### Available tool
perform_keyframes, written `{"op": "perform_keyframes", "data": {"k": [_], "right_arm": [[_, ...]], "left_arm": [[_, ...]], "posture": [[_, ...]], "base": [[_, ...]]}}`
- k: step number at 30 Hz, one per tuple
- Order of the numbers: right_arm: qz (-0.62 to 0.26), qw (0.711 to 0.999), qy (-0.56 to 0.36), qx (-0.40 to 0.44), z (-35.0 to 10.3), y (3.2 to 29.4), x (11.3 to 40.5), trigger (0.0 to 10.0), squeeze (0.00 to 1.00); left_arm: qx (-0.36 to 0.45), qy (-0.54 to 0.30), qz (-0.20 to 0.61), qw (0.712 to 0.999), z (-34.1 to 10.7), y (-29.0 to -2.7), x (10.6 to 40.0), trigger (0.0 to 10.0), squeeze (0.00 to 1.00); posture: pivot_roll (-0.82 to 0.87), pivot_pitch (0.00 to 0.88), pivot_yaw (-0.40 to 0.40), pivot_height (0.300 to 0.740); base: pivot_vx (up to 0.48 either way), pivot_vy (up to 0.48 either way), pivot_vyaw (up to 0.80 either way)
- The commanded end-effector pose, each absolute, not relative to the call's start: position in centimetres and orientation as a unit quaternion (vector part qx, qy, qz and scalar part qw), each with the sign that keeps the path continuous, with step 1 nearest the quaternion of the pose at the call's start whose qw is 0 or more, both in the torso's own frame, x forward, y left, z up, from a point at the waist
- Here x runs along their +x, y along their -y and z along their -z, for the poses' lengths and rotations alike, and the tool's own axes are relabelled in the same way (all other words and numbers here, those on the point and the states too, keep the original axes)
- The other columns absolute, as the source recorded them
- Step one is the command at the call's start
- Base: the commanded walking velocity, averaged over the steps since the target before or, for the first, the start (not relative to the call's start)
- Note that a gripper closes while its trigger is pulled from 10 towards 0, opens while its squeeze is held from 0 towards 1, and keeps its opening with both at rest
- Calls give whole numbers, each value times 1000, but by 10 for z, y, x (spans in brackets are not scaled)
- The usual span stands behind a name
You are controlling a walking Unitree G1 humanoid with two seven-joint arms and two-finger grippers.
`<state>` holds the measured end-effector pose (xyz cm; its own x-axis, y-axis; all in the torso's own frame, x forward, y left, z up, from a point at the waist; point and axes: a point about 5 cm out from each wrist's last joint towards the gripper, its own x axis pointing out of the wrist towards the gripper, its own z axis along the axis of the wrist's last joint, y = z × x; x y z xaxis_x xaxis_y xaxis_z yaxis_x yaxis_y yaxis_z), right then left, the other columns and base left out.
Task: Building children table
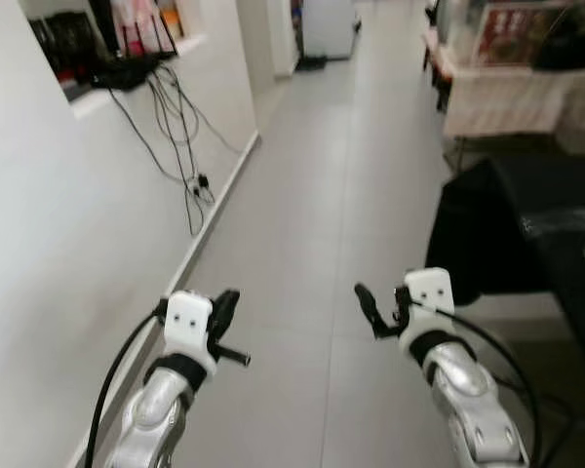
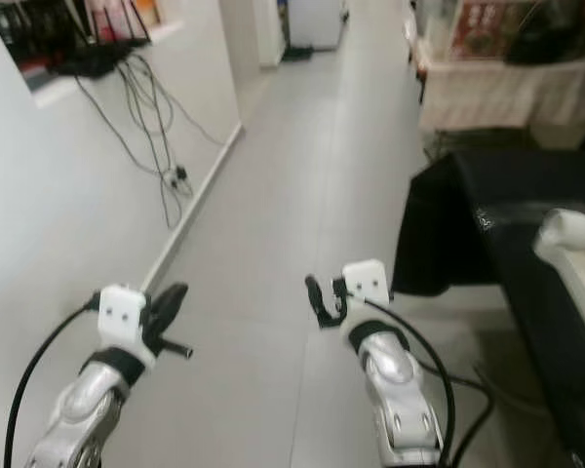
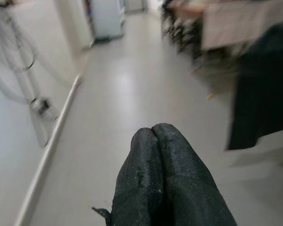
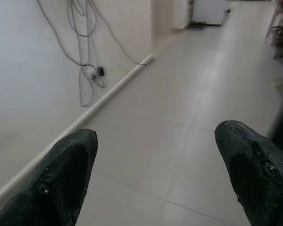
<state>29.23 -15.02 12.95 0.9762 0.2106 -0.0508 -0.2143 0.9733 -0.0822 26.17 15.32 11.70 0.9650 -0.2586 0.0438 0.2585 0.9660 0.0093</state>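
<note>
Nearest the camera, both arms were held out in front over the grey floor. The left hand had its fingers pressed tight together with nothing between them. The right hand was spread wide, fingers well apart, also empty.

To the near right sat a counter draped in a black cloth, with something pale and whitish lying on top at the right edge. Couldn't tell what it was, might be packaging or a part. No kids' table pieces that I could actually pick out anywhere, so the stuff to build wasn't in sight as far as I could see.

On the left, a white wall with loose cables hanging down from a shelf towards the skirting. Farther down the corridor on the right, another counter with a light cloth and boxes on it, and a white door or appliance at the far end.

My guess on handling: flat-pack table panels would be stiff, lightish but awkward, with smooth slippery faces. Better to pinch a panel by its edge, and grab legs around the middle.
</note>
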Motion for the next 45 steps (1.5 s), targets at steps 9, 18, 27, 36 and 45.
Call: {"op": "perform_keyframes", "data": {"k": [9, 18, 27, 36, 45], "right_arm": [[-100, 994, -25, -41, -128, 155, 292, 10000, 0], [-100, 994, -25, -41, -129, 155, 293, 10000, 0], [-101, 994, -25, -41, -129, 155, 293, 10000, 0], [-101, 994, -25, -40, -128, 155, 293, 10000, 0], [-103, 994, -26, -40, -127, 155, 292, 10000, 0]], "left_arm": [[0, 25, 136, 990, -119, -151, 262, 10000, 0], [1, 24, 136, 990, -119, -152, 262, 10000, 0], [0, 24, 136, 990, -119, -152, 262, 10000, 0], [0, 23, 137, 990, -118, -152, 262, 10000, 0], [-1, 22, 138, 990, -117, -152, 261, 10000, 0]], "posture": [[-52, 97, 62, 740], [-54, 97, 63, 740], [-53, 96, 63, 740], [-55, 91, 64, 740], [-57, 85, 66, 740]], "base": [[302, 0, 0], [300, 0, 0], [298, 0, 0], [296, 0, 0], [299, 0, 0]]}}
